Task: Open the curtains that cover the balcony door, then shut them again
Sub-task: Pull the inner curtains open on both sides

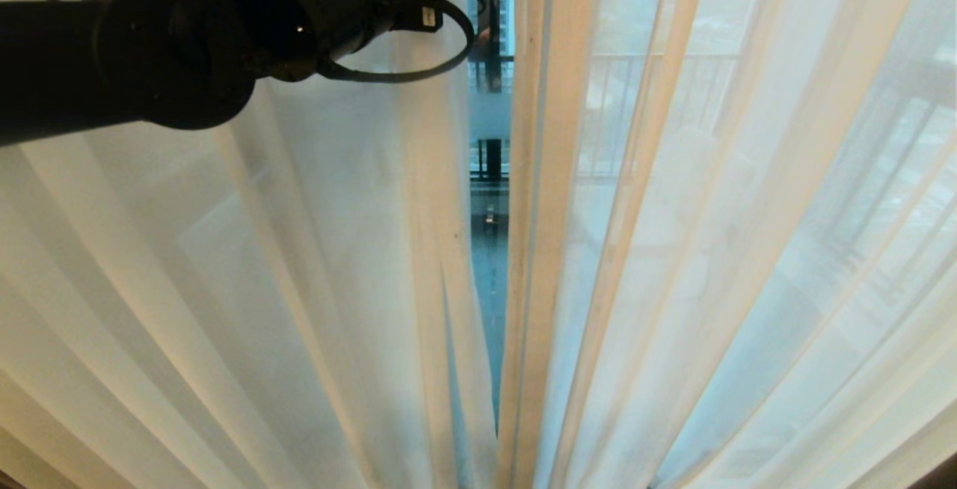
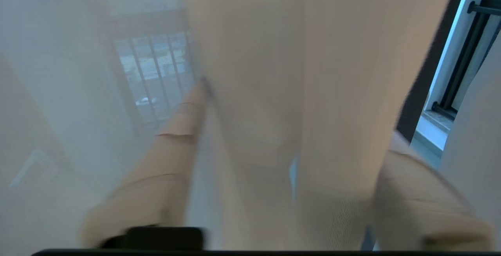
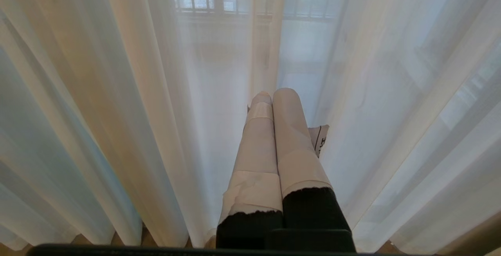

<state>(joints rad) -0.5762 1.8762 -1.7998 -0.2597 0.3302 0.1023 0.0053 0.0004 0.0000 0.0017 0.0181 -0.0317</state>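
The white see-through curtains hang in two panels, left (image 1: 299, 265) and right (image 1: 673, 265), with a narrow gap between them. Through that gap shows the balcony door (image 1: 490, 119), clear glass with a frosted band. My left arm (image 1: 149, 48) reaches in from the upper left toward the left panel's inner edge. In the left wrist view my left gripper (image 2: 299, 111) stands open. A fold of curtain (image 2: 274, 72) lies between its taped fingers (image 2: 172, 158). My right gripper (image 3: 273, 93) is shut on nothing and points at the sheers (image 3: 117, 91) low down.
A balcony railing (image 1: 650, 100) with vertical bars shows dimly through the right panel. The door's dark frame (image 2: 426, 72) appears beside the fold in the left wrist view. A strip of floor (image 1: 15, 478) shows under the hems.
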